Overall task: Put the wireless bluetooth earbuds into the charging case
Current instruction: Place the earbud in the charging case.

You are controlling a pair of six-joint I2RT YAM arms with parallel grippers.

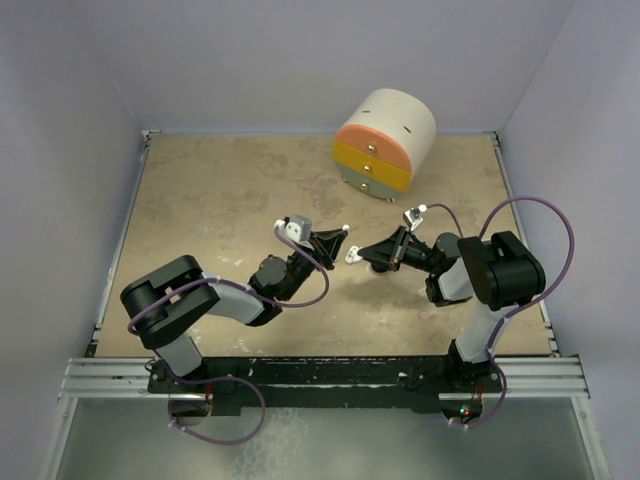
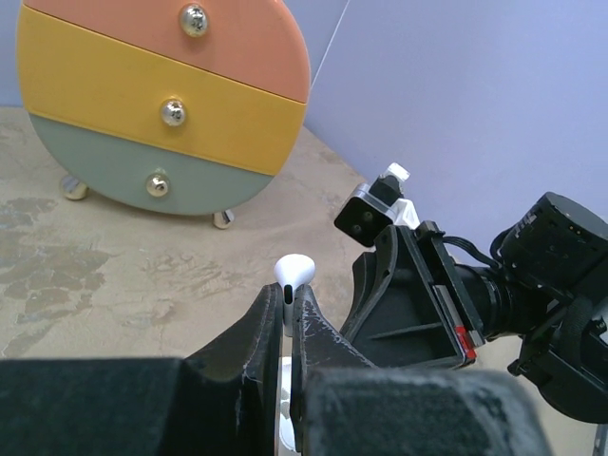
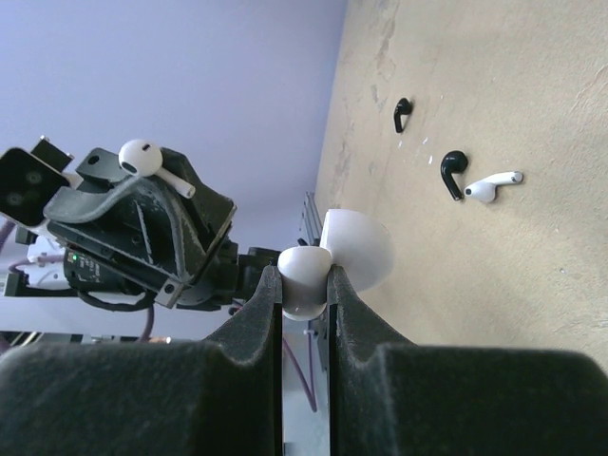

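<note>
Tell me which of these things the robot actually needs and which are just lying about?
Needed: white earbud in the left gripper; second white earbud on the table; open white charging case in the right gripper.
Lying about: drawer unit; two black earbud-shaped pieces, probably spare.

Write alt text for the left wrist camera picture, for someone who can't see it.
The left gripper is shut on the stem of a white earbud, whose rounded head pokes up above it. Behind, on the tan table, stands a round drawer unit with coral, yellow and green drawers; the black right arm is at right.
</note>
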